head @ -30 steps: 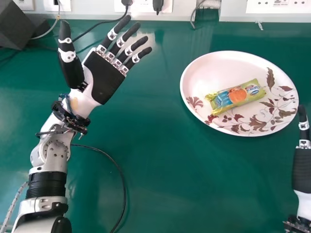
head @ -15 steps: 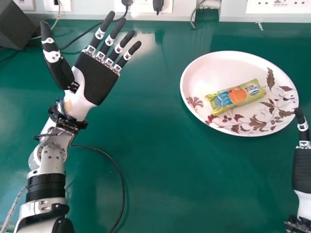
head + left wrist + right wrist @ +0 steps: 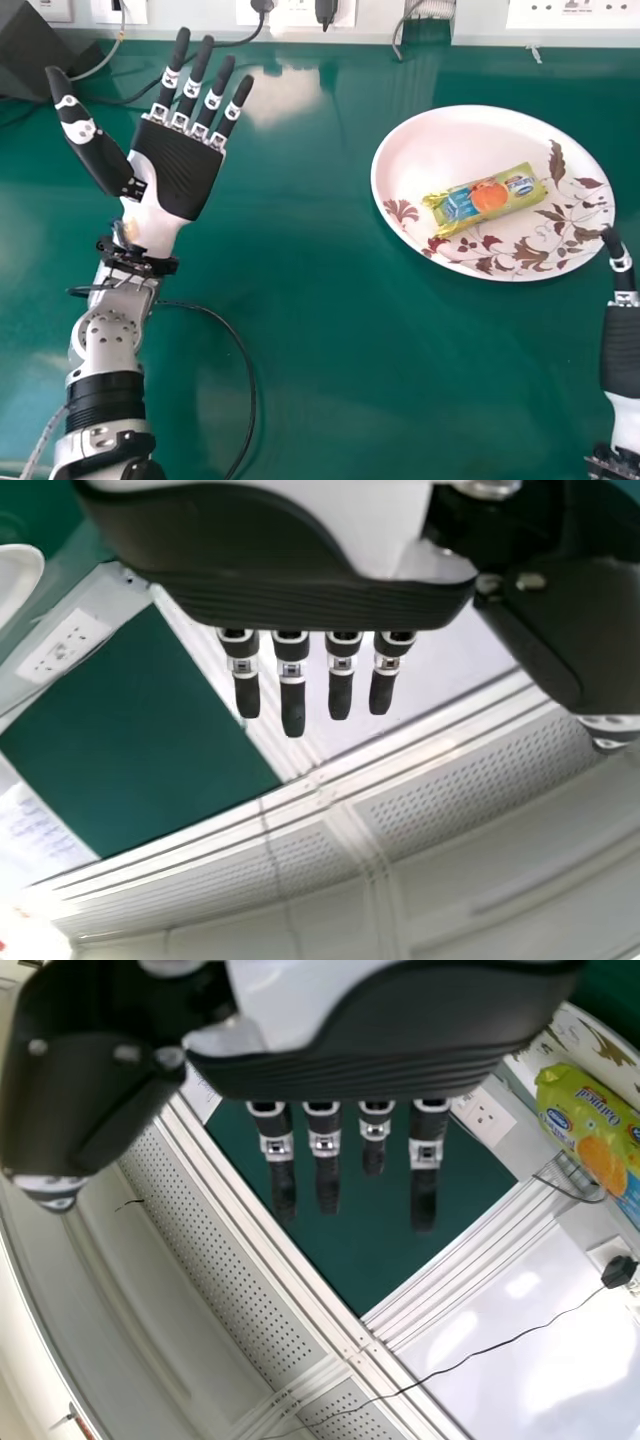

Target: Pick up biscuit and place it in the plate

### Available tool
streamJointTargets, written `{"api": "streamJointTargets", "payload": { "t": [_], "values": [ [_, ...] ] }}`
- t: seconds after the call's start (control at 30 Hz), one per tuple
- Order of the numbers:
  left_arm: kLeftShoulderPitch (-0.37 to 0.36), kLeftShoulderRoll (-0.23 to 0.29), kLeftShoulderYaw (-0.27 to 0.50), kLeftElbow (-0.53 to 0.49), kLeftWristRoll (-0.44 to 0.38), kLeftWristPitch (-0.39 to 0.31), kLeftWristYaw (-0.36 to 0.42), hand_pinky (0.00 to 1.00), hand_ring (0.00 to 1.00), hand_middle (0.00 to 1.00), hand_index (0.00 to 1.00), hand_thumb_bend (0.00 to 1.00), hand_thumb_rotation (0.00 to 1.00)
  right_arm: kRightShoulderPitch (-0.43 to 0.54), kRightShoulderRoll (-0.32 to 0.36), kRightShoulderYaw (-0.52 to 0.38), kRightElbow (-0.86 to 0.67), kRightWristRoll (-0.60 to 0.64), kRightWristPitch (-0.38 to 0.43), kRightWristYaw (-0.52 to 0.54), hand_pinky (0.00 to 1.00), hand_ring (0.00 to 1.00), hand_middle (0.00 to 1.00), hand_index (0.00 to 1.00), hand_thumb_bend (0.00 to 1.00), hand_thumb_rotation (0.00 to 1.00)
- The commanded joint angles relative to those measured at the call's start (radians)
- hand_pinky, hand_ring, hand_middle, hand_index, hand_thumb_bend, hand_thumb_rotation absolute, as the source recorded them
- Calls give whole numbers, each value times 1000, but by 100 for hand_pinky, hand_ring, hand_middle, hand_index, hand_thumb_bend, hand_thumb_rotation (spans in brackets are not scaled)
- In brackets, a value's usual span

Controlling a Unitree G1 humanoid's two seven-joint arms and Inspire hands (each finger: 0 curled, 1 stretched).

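Fingers spread, the robot's left hand is poised at a green counter, well apart from the wrapped biscuit on a flowered plate near the straight-fingered right hand.

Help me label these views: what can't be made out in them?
- Head view: part of the right hand, cut off by the right edge.
- Head view: plate pattern beneath the biscuit packet, which covers it.
- Right wrist view: one end of the packet, cut off by the picture's edge.
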Motion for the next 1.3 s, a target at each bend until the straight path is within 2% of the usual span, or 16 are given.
{"api": "streamJointTargets", "payload": {
  "t": [0.0, 0.27, 0.5, 0.63, 0.77, 0.83, 0.97, 1.27],
  "values": [
    [25, -10, 31, 23, -22, -10, 12, 95, 91, 100, 98, 100, 63, 4, 15, -5, -11, 5, 3, 3, 63, 79, 85, 82, 95, 40],
    [26, -16, 72, 71, -29, -30, 35, 93, 90, 99, 97, 100, 63, 0, 13, -4, -14, 4, 8, -1, 62, 75, 81, 83, 95, 42],
    [9, -15, 114, 148, -33, -56, 64, 94, 90, 100, 98, 100, 63, -3, 14, -5, -15, -3, 7, -4, 61, 70, 76, 75, 99, 38],
    [0, -12, 130, 183, -28, -71, 78, 90, 90, 100, 98, 100, 64, -1, 17, -5, -21, -14, 2, -14, 60, 71, 77, 72, 100, 37],
    [-9, -11, 148, 216, -33, -75, 83, 92, 90, 100, 98, 100, 65, 1, 18, -6, -23, -16, -1, -12, 61, 72, 78, 70, 100, 34],
    [-10, -12, 154, 221, -31, -73, 92, 95, 91, 100, 98, 100, 64, 1, 19, -7, -21, -17, -2, -10, 61, 72, 78, 71, 100, 33],
    [-9, -9, 166, 237, -33, -63, 101, 91, 90, 99, 97, 100, 63, 3, 28, -6, -24, -20, -6, -13, 62, 72, 79, 72, 100, 28],
    [-5, -1, 182, 290, -29, -55, 89, 89, 90, 98, 97, 100, 64, 19, 38, -1, -37, -33, -19, -17, 65, 75, 81, 72, 100, 25]
  ]
}}
